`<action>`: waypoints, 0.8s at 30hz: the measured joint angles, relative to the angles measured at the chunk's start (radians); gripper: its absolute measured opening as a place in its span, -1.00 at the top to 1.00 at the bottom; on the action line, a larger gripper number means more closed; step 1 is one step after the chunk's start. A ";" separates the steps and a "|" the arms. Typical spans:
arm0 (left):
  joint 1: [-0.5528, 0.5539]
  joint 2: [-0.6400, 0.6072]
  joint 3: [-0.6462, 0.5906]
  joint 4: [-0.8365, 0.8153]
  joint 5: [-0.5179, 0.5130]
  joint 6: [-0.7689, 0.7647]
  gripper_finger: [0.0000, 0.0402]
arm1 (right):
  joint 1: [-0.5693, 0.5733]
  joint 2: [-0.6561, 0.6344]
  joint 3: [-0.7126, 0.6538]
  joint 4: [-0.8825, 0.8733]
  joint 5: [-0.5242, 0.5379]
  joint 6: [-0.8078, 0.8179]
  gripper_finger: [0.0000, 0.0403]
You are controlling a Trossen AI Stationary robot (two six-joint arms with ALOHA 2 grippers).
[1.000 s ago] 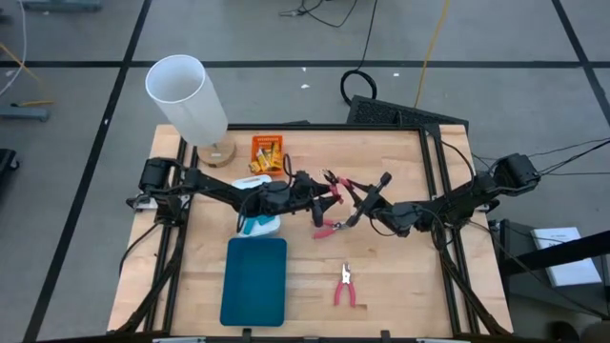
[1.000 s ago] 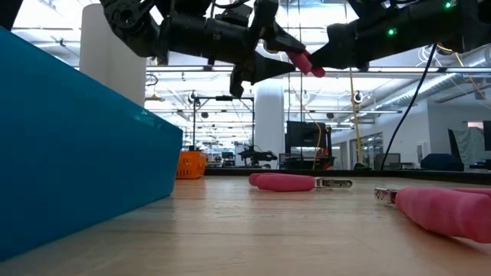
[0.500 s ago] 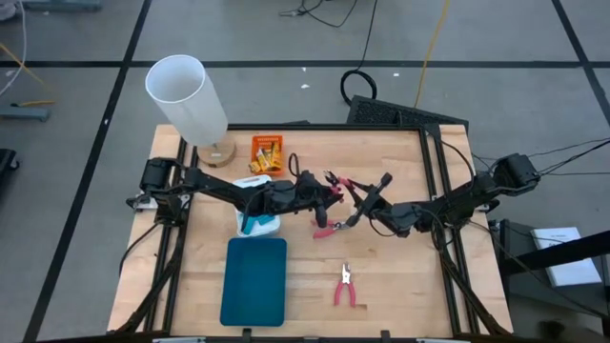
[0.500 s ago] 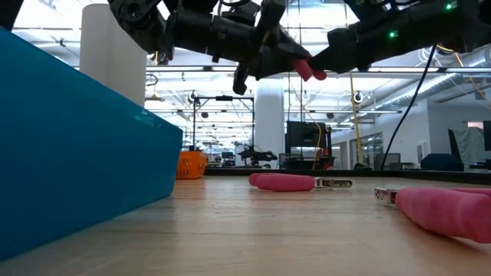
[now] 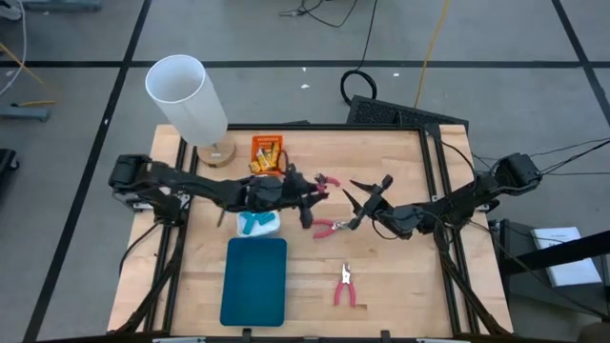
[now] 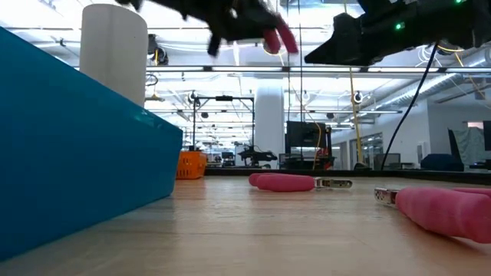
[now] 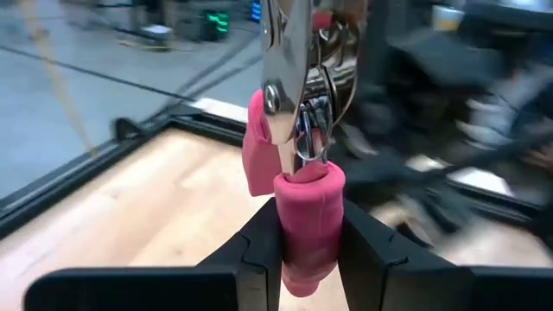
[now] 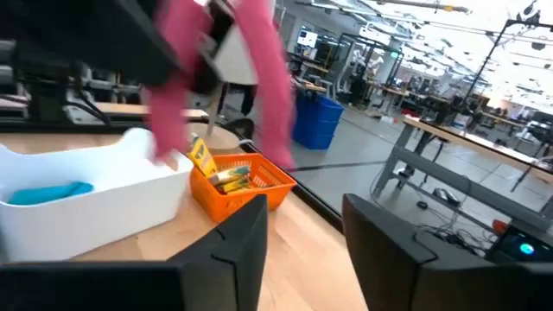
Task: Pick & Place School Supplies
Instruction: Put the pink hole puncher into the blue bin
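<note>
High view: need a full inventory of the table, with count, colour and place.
table: one, light wood, under both arms
cylinder: one, white, tall, far left corner
orange tray: one, far side beside the cylinder
yellow packets: several, count unclear, in the orange tray
white tray: one, left of centre
light-blue pieces: count unclear, in the white tray
teal tray: one, near left edge
loose pliers: two, pink-red handles, one mid-table, the other nearer the front
held pliers: one, pink-red handles, lifted above mid-table
left tool: shut on the held pliers
right tool: open, empty, right of centre
</note>
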State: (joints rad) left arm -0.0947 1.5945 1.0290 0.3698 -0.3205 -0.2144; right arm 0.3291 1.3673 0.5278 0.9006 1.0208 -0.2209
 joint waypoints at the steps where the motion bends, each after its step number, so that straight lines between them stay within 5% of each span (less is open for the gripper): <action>1: -0.021 -0.027 0.000 -0.042 0.005 0.002 0.60 | 0.005 -0.009 0.000 -0.007 0.000 0.000 0.26; 6: -0.162 -0.131 -0.013 -0.312 0.006 -0.145 0.60 | 0.031 -0.051 0.000 -0.020 0.004 -0.001 0.22; 14: -0.482 -0.164 -0.051 -0.505 0.088 -0.345 0.60 | 0.046 -0.078 0.000 -0.022 0.000 -0.003 0.25; 24: -0.721 -0.140 -0.053 -0.807 0.026 -0.886 0.60 | 0.046 -0.078 0.000 0.003 -0.004 -0.002 0.25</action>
State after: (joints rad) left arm -0.8161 1.4545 0.9764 -0.4370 -0.2945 -1.1009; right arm 0.3752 1.2892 0.5278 0.9033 1.0168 -0.2224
